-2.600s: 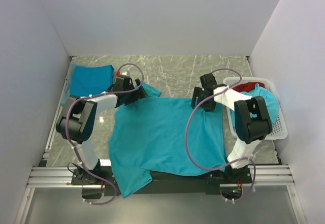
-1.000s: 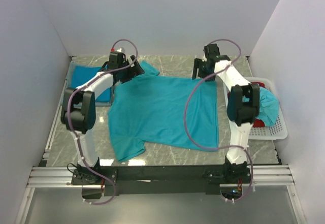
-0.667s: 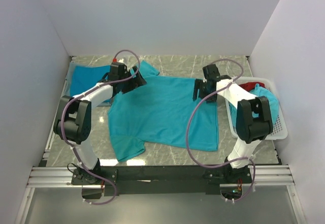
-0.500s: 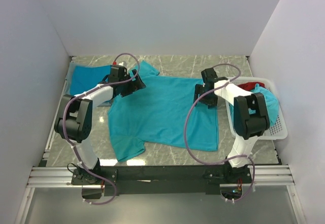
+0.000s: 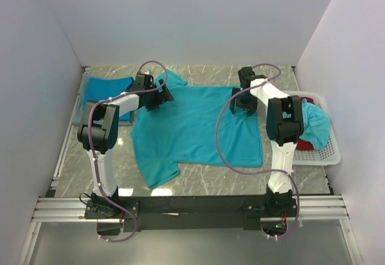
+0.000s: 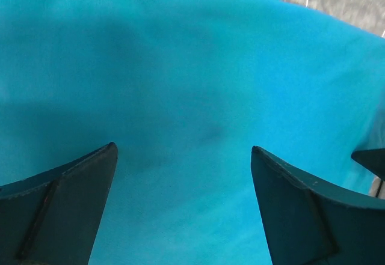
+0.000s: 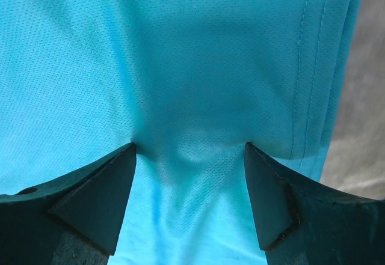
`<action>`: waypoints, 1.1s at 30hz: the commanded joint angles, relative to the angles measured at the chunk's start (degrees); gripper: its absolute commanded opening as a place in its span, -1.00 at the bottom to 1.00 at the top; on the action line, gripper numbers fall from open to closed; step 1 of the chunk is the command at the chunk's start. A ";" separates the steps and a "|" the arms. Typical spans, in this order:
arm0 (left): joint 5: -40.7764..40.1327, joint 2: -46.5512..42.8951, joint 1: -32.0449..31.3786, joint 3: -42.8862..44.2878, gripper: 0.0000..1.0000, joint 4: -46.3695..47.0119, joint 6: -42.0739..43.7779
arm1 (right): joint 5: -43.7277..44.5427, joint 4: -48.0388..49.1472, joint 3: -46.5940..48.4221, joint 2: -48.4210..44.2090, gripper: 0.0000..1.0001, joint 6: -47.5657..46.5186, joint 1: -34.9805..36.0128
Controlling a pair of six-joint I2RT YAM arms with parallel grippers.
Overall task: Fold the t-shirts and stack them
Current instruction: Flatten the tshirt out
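A teal t-shirt point(image 5: 195, 127) lies spread flat on the marble table, its collar end toward the left arm. My left gripper point(image 5: 157, 94) is open and low over its far left part, beside the sleeve. The left wrist view shows my left gripper point(image 6: 182, 148) with its jaws wide apart over smooth teal cloth point(image 6: 198, 85). My right gripper point(image 5: 243, 101) is open at the shirt's far right edge. In the right wrist view my right gripper point(image 7: 189, 146) has its tips pressed on the cloth point(image 7: 198, 67), which puckers between them. A folded blue shirt point(image 5: 103, 92) lies at the far left.
A white lattice basket point(image 5: 332, 151) stands at the right edge and holds another bunched teal shirt point(image 5: 314, 124) and a red garment point(image 5: 304, 145). White walls close in the table on three sides. A black rail runs along the near edge.
Both arms dragged the shirt off the near edge and up the table, then drew back a little. Now both open grippers sit on its far edge, and it lies flatter.
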 commanded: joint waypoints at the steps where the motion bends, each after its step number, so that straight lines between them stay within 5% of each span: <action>1: 0.98 3.46 0.68 4.70 0.99 -0.71 0.20 | -0.37 -4.05 6.87 5.58 0.58 -1.71 -0.80; 9: 0.54 7.96 1.65 14.01 0.99 -5.10 0.73 | 1.38 -8.71 22.52 10.87 0.59 -3.30 -1.06; 15: 0.36 -0.37 1.56 13.43 0.99 -4.85 1.26 | 1.56 -4.34 21.49 1.14 0.61 -4.09 -0.71; 25: -1.92 -32.25 -2.30 -16.97 0.99 -7.03 -9.10 | -2.03 17.11 -22.40 -37.62 0.64 3.80 2.63; 33: -9.66 -56.86 -10.04 -38.93 0.99 -27.32 -20.53 | -3.80 24.06 -40.38 -51.87 0.64 7.95 2.80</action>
